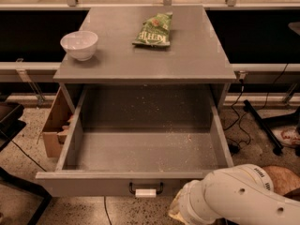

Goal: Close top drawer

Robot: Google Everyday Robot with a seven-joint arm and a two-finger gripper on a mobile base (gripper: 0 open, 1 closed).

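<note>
The top drawer is pulled far out of the grey cabinet and its deep grey inside holds only crumbs. Its flat grey front faces me at the bottom, with a small black handle wrapped in white tape. My white arm comes in from the lower right corner. The gripper is at its left end, at the bottom edge of the view, just below the drawer front and to the right of the handle, mostly cut off.
On the cabinet top stand a white bowl at the left and a green snack bag in the middle. A cardboard box sits on the floor left of the drawer. Cables and a black stand leg lie at the right.
</note>
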